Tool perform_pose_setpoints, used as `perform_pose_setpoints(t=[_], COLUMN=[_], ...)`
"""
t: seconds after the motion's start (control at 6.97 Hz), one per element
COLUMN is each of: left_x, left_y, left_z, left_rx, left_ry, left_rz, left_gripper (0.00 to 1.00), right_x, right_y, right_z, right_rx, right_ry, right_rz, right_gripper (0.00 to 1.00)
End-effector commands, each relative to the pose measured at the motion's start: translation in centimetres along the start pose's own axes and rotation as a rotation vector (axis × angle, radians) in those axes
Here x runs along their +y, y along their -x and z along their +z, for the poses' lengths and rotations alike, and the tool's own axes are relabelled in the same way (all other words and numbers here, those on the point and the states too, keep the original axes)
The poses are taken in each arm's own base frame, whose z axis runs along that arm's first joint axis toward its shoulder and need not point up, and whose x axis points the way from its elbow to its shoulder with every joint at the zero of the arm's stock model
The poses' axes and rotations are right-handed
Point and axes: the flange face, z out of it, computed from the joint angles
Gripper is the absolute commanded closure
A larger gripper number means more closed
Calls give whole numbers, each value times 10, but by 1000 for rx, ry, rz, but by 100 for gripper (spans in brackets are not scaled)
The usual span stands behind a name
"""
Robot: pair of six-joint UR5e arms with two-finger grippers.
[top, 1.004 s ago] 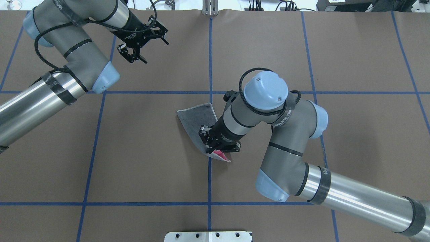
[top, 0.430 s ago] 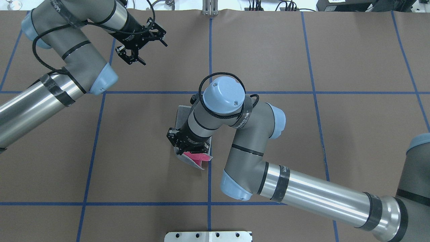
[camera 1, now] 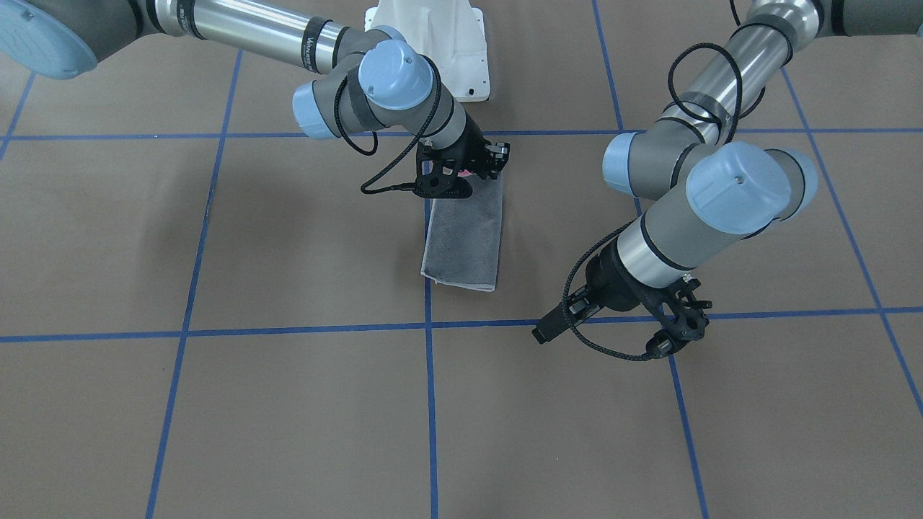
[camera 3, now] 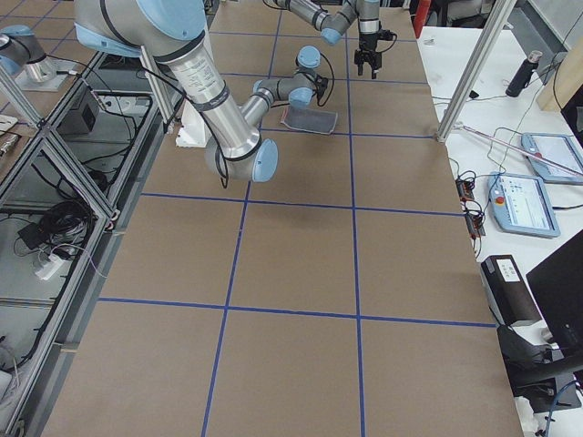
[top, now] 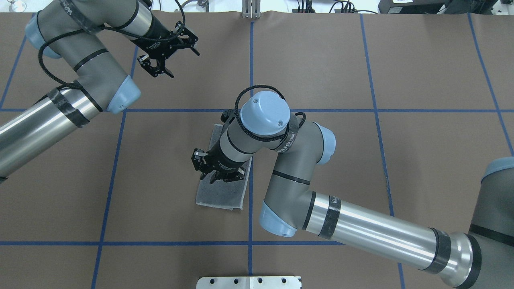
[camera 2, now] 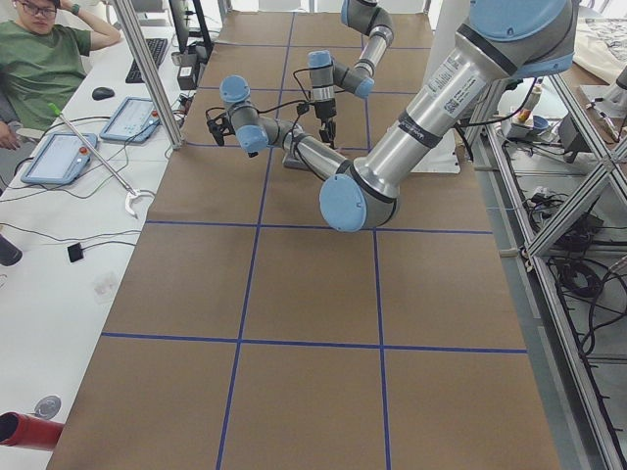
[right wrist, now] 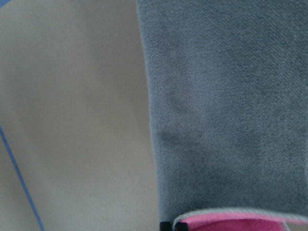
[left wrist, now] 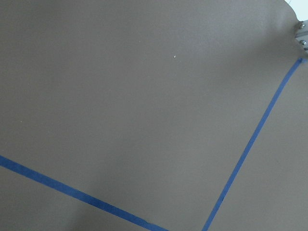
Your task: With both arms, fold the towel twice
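Towel [top: 220, 196] lies flat in the middle of the table [top: 361, 168], a narrow strip with the dark grey face up, just beside the centre blue tape line [top: 250, 228]. By my read, fold one is in and fold two is left. Right gripper [top: 219, 178] sits low over the strip's robot-side end, a pink edge curling up right under it. Clamped or let go, I cannot tell. Left gripper [top: 160, 72] hangs well apart, jaws spread, carrying nothing.

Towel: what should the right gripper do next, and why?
Probably make sure the right gripper is open and lift off: the towel lies as a grey folded strip, but a pink edge is raised at its fingers. The left gripper hangs open, apart.
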Motion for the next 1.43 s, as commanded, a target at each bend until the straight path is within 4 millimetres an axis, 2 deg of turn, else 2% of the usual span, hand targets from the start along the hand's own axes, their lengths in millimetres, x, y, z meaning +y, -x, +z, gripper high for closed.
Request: perform_pose_setpoints(t=[0.0,0.14,0.29,0.43,0.57,0.72,0.86,1.0,1.15,1.29], left_x=[0,2,14,32,55,86,127,184,237,274], left_y=[0,8,17,25,31,27,35,42,63,98], left_z=[0,-2,-14,-25,-18,2,34,60,77,84], left_rx=[1,3,23,42,42,43,25,-25,-73,-95], left_ry=[-3,-3,-5,6,28,21,-2,-7,-30,-26], left_rz=[21,24,33,9,-56,-83,-82,-57,-25,10], left_gripper=[0,0,0,0,0,0,0,0,0,0], right_x=[-5,-21,-51,-79,-112,-138,-159,-169,-171,-173], right_y=[11,-4,-29,-63,-98,-131,-147,-152,-153,-155], right_z=[-43,-76,-108,-127,-143,-160,-172,-176,-177,-176], right_rx=[-63,-88,-93,-66,-27,13,33,40,41,45], right_ry=[-29,-67,-120,-170,-221,-259,-285,-300,-304,-305], right_rz=[-6,-4,-3,-62,-84,-91,-62,-49,-47,-43], right_gripper=[0,0,0,0,0,0,0,0,0,0])
